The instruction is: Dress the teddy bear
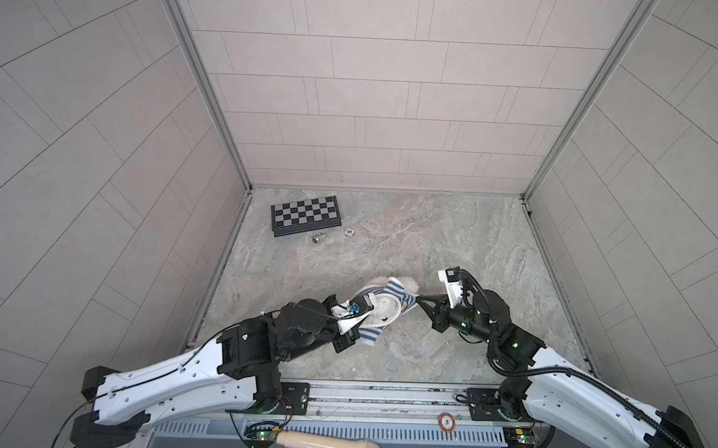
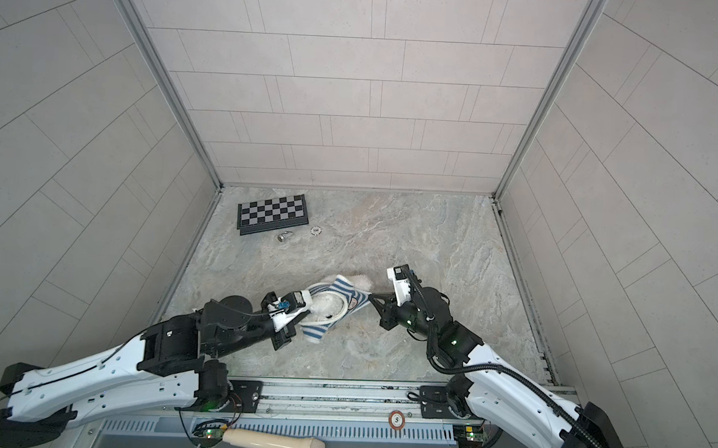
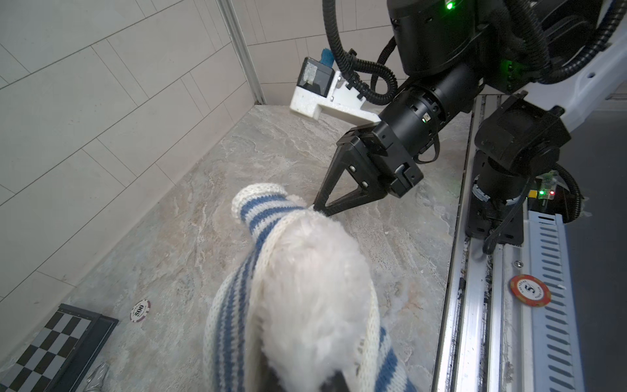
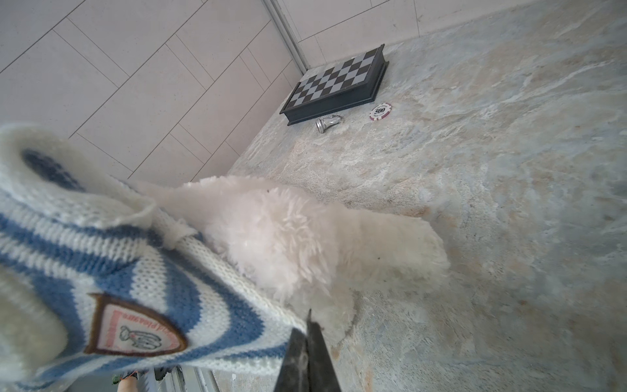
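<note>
**Bear partly inside shirt; both grippers on the knit**

**Location.** The teddy bear [image 1: 380, 311] lies on the table [image 1: 452, 237] toward the middle front, between the two arms. A blue-and-white striped shirt [image 1: 392, 291] is wrapped round it. In both top views white fur and a dark spot, an eye or the nose, show through one stretched opening. A fluffy part sticks out past the shirt on the far side; which limb it is cannot be told.

**Grippers.** The right gripper [image 1: 419, 297] has its jaws pressed together on the shirt's edge, close to a sewn badge [image 4: 135, 331], and the knit is drawn taut toward it. The left gripper [image 1: 359, 318] is largely hidden under its own camera in the top views. Its wrist view shows a dark fingertip at the shirt's white rim, so it appears all but closed, pinching that rim on the opposite side.

**Handling.** The bear is judged light, soft and squashy; it is likely to give way and drag across the table rather than resist a pull. The fur compresses and offers poor purchase. The knit stretches and could snag or slip out of a thin pinch. The best hold is the shirt's ribbed rim, taken on two opposite sides. On the bear itself, a limb or an ear is better than the round body.

**Surroundings.** A chessboard [image 1: 305, 214] and a poker chip [image 1: 349, 232] sit well apart, at the far left.
</note>
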`<state>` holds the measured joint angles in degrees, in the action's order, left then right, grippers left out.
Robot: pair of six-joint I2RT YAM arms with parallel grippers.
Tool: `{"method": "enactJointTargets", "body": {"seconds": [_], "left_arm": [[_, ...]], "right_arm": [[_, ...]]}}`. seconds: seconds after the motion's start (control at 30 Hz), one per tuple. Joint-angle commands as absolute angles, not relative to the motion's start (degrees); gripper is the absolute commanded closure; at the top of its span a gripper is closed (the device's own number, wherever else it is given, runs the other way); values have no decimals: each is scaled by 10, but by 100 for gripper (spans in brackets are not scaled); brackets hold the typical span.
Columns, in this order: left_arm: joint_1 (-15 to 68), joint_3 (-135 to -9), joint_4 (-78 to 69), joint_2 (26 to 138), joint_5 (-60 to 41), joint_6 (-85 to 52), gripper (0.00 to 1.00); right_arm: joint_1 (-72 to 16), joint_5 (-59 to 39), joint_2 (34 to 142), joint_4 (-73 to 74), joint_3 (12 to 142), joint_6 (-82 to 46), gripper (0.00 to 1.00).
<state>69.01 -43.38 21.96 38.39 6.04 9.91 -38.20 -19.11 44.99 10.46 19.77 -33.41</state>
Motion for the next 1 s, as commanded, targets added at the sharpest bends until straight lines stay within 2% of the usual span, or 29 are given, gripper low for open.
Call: {"method": "enactJointTargets", "body": {"seconds": [0.0,0.33,0.53,0.7,0.9,0.97], "left_arm": [[691,-473,209,369,10,99,100],[690,-457,180,341,-40,63,100],[691,-443,138,358,-46,51,100],[691,-408,16,372,15,0,100],[691,-401,-18,371,162,-102,100],[692,-388,-21,358,202,-131,100]], "right_arm": [[-354,-81,454,26,173,-330,100],[-334,-78,448,10,167,-301,100],[-372,-170,437,55,209,-263,100],[-443,-127,452,-10,279,-192,100],[-447,-75,410,18,253,-192,100],[-446,-82,378,30,249,-187,87]]}}
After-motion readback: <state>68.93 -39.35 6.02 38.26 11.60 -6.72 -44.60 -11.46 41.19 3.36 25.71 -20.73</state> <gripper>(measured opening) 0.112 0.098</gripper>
